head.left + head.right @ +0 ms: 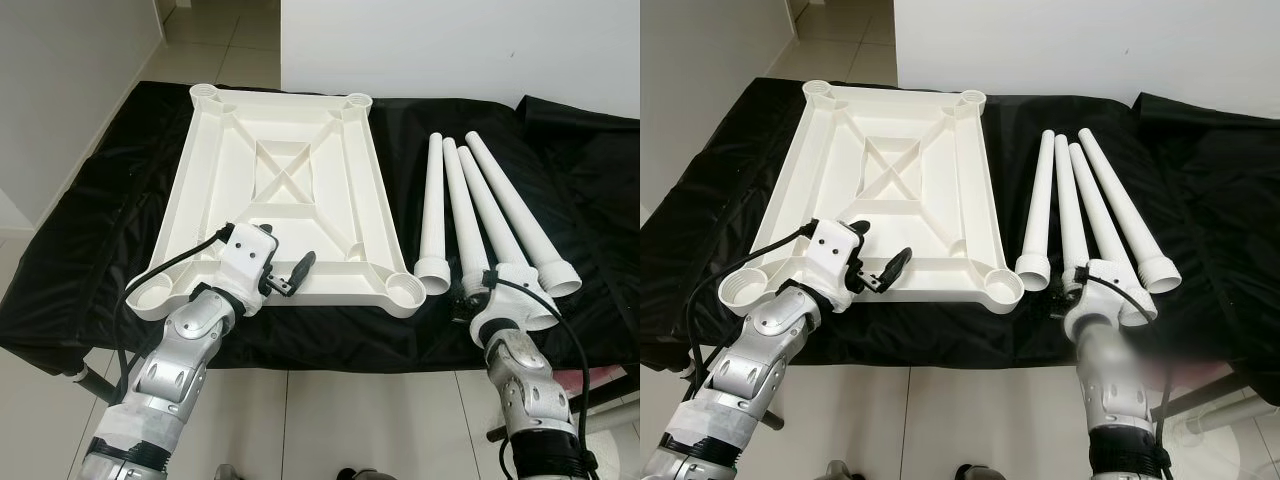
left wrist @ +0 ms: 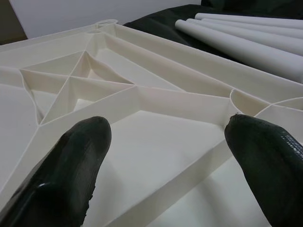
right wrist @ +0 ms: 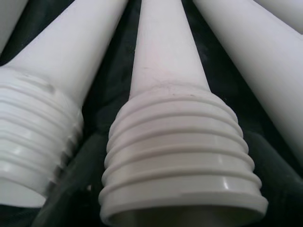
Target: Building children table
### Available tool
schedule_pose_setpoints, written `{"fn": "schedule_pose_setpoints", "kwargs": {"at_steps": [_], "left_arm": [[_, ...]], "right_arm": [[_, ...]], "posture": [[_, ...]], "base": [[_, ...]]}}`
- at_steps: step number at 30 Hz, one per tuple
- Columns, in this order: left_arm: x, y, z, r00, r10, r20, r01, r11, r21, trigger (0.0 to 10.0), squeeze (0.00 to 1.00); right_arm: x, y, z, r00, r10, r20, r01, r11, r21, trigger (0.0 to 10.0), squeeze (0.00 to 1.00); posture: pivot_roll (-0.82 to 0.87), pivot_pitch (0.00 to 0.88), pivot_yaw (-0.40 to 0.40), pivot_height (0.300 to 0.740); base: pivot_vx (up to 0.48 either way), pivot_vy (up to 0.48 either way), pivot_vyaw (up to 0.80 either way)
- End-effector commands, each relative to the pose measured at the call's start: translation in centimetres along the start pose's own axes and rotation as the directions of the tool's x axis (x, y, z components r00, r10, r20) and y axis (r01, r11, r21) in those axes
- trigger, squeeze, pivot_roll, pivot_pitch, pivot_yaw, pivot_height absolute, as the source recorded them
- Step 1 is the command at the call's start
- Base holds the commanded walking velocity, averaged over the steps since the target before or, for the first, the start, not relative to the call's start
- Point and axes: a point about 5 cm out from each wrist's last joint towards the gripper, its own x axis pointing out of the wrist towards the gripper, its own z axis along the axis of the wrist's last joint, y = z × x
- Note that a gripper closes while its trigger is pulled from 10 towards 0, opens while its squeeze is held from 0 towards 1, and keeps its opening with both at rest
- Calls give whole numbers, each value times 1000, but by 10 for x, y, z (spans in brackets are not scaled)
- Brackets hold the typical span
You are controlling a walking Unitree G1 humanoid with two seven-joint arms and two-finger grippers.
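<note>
The white children's table top [image 1: 280, 180] lies upside down on a black-covered surface, its ribs and corner sockets facing up. My left gripper [image 1: 268, 248] hovers open over its near edge. Its black fingertips [image 2: 71, 156] are spread above a ribbed panel and hold nothing. Several white tapered legs [image 1: 470, 200] lie side by side to the right of the top, threaded ends toward me. My right gripper [image 1: 478, 292] is down at those near ends. One leg's threaded end [image 3: 180, 156] sits right in front of its camera, with a second threaded end [image 3: 38, 137] beside it.
The black cloth [image 1: 100, 200] hangs over the surface's near edge, just before my arms. A white wall [image 1: 450, 40] stands behind, with another wall [image 1: 60, 90] at the left. Light floor tiles [image 1: 330, 420] show below. The near right socket [image 1: 405, 290] lies close to the legs.
</note>
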Motion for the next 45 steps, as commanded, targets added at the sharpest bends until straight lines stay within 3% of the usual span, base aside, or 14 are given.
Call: {"fn": "schedule_pose_setpoints", "kwargs": {"at_steps": [1, 8, 9, 10, 11, 15, 16, 18, 19, 28, 32, 36, 40, 45], "left_arm": [[-1, -2, -4, 999, -39, -26, 39, 999, 4, 10000, 0], [2, 0, 0, 999, -48, -7, 48, 998, -50, 10000, 0], [3, 2, 1, 999, -53, 0, 53, 991, -121, 10000, 0], [4, 3, 2, 998, -58, 5, 58, 984, -170, 10000, 0], [4, 4, 2, 998, -62, 10, 63, 978, -200, 10000, 490], [5, 6, 3, 997, -72, 24, 76, 967, -244, 10000, 490], [5, 7, 4, 997, -71, 31, 76, 965, -251, 10000, 1000], [5, 9, 6, 997, -67, 34, 73, 968, -241, 10000, 1000], [8, 12, 13, 995, -85, 42, 93, 964, -247, 10000, 0], [17, 20, 26, 986, -168, 20, 162, 899, -407, 10000, 0], [36, 28, 61, 948, -275, 163, 318, 766, -559, 10000, 0], [39, 29, 70, 934, -288, 212, 357, 744, -565, 10000, 0], [46, 23, 97, 870, -372, 324, 493, 636, -594, 10000, 0], [54, 14, 100, 856, -420, 301, 514, 632, -580, 10000, 0]], "right_arm": [[0, 3, -6, 1000, 24, -20, -24, 1000, -12, 0, 0], [1, 8, -7, 999, 46, -21, -46, 999, -11, 0, 0], [2, 9, -4, 999, 44, 3, -44, 999, -7, 10000, 0], [3, 9, -2, 999, 41, 19, -41, 999, -5, 10000, 0], [4, 9, 0, 999, 40, 31, -40, 999, -3, 10000, 0], [5, 11, 4, 997, 49, 59, -50, 999, 13, 10000, 0], [5, 12, 7, 995, 56, 84, -57, 998, 14, 10000, 0], [5, 13, 12, 992, 58, 113, -58, 998, 4, 10000, 0], [4, 15, 24, 979, 60, 197, -63, 998, 9, 10000, 0], [2, 24, 45, 935, 84, 344, -82, 996, -23, 10000, 0], [-1, 59, 62, 865, 283, 414, -241, 959, -152, 10000, 0], [-3, 67, 62, 843, 330, 424, -273, 943, -191, 10000, 0], [-10, 87, 60, 775, 460, 433, -367, 886, -284, 10000, 0], [-15, 102, 61, 712, 548, 440, -424, 834, -353, 10000, 0]], "posture": [[4, 110, -28, 740], [11, 96, -38, 740], [13, 81, -41, 740], [13, 81, -41, 740], [13, 81, -41, 740], [15, 71, -47, 740], [15, 71, -47, 740], [18, 67, -49, 740], [24, 64, -58, 740], [23, 105, -52, 740], [15, 96, -40, 740], [14, 94, -38, 740], [14, 88, -37, 740], [11, 86, -35, 740]], "base": [[0, 0, 0], [0, 0, 0], [0, 0, 0], [0, 0, 0], [0, 0, 0], [0, 0, 0], [0, 0, 0], [0, 0, 0], [0, 0, 0], [0, 0, 0], [0, 0, 0], [0, 0, 0], [0, 0, 0], [0, 0, 0]]}}
